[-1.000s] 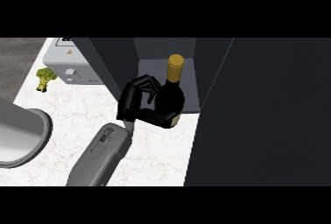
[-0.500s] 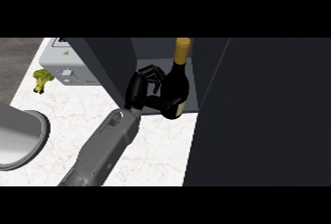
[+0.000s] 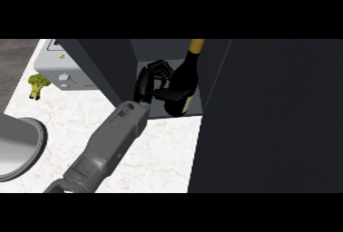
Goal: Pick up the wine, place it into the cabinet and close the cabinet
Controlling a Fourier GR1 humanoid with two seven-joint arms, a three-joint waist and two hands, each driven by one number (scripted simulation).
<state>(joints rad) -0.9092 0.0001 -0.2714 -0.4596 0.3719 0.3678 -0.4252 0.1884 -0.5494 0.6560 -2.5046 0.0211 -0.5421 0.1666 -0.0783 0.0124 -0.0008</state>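
At the far left, a round grey metal basin (image 3: 17,147) sat partly cut off by the view's edge, resting on the white marbled tabletop (image 3: 161,149). Behind it, near the tabletop's back left, a small yellow-green object (image 3: 36,86) stood by itself; its kind could not be made out. Just to its right was a pale grey boxy appliance (image 3: 67,72) with small knobs on its front, its right part hidden behind the dark cabinet.

One grey forearm (image 3: 107,145) rose from the lower edge and slanted up and to the right across the tabletop. Which arm it belonged to could not be read with certainty from this view alone; it came in left of centre and looked like the left one. Its black left hand (image 3: 153,84) was inside the opening of the cabinet (image 3: 107,68), fingers curled round the body of the wine bottle (image 3: 184,79), with the thumb wrapped across the bottle's lower part. The bottle was dark with a yellow-gold neck, standing nearly upright, its base at the pale cabinet floor or just above it; contact there could not be judged.

To the right, a broad dark panel, the open cabinet door (image 3: 275,118), filled the rest of the view from top to bottom, its broad face turned to the view, beside the bottle. The other hand did not show anywhere.
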